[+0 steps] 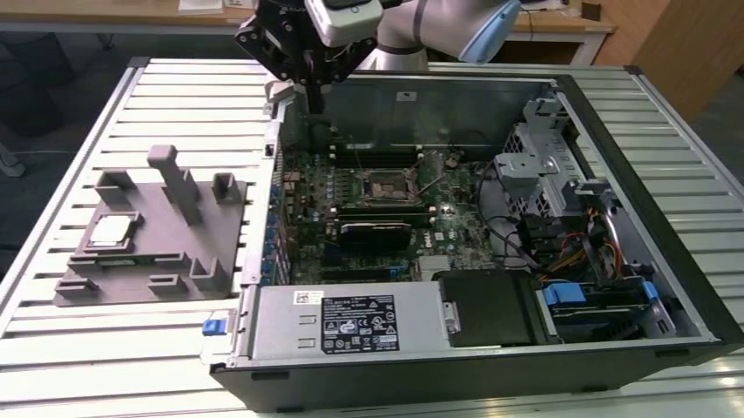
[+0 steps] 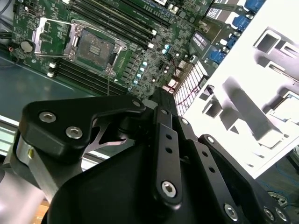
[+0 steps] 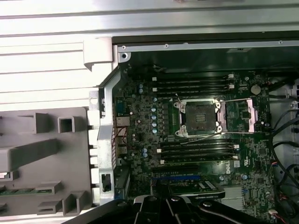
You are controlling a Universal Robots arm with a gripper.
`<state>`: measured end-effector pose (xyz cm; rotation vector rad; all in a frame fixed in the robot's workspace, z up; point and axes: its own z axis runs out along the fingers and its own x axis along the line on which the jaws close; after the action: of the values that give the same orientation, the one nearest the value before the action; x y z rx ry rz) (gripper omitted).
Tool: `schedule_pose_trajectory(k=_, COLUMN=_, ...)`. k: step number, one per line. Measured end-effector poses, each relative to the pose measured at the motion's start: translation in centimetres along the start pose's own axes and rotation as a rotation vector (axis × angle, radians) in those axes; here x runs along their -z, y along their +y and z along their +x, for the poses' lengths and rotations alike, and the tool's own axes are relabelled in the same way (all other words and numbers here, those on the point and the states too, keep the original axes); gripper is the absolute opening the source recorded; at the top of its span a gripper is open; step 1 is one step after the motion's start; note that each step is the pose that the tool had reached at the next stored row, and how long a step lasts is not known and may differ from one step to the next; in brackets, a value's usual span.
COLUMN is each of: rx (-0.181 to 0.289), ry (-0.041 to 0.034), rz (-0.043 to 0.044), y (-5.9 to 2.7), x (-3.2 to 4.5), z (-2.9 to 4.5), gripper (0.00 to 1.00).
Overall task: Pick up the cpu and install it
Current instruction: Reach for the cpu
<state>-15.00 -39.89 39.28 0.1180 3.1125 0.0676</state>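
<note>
The cpu point(image 1: 111, 231), a small silvery square chip, lies flat in the grey plastic holder point(image 1: 174, 261) on the exterior view's left, outside the computer case. My gripper point(image 1: 314, 97) hangs high over the case's back left corner, far from the cpu, fingers drawn together and holding nothing. The dark socket point(image 1: 382, 185) in the middle of the motherboard is empty, with its metal cover plate point(image 3: 247, 114) swung open beside it. The second wrist view shows the same socket point(image 2: 96, 46) beyond the gripper's point(image 2: 161, 92) black linkage.
The open computer case point(image 1: 651, 287) lies on a slatted white table point(image 1: 70, 113). A silver power supply box point(image 1: 348, 322) sits at the case's front, with drive bays and cables point(image 1: 570, 235) on the exterior view's right. Memory slots point(image 3: 194, 84) flank the socket.
</note>
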Motion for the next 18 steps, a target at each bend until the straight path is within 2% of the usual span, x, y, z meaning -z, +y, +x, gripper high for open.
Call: schedule_pose_trajectory(k=18, rx=0.000, ry=-0.0001, rz=-0.0001, y=-0.07, x=0.01, z=0.96, gripper=0.11)
